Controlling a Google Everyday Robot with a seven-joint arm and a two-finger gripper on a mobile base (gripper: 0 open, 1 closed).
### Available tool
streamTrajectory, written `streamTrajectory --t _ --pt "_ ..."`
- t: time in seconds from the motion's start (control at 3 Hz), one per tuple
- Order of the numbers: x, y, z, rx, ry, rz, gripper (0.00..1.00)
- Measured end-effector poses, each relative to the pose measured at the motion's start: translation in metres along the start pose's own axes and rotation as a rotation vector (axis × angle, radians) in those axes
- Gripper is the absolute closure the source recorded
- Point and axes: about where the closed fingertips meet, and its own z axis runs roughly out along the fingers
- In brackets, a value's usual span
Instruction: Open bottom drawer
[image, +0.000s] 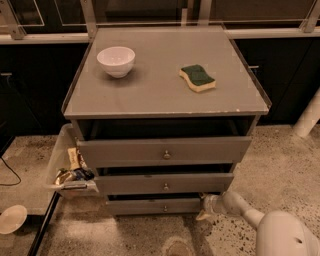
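Crosswise, bottom drawer (150, 206) facing forward; end effector (206, 208) at right end
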Motion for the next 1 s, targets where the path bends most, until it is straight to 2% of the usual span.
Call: streamTrajectory --t 1.0 --pt "-0.006 -0.006 -0.01 0.0 0.001 0.0 0.88"
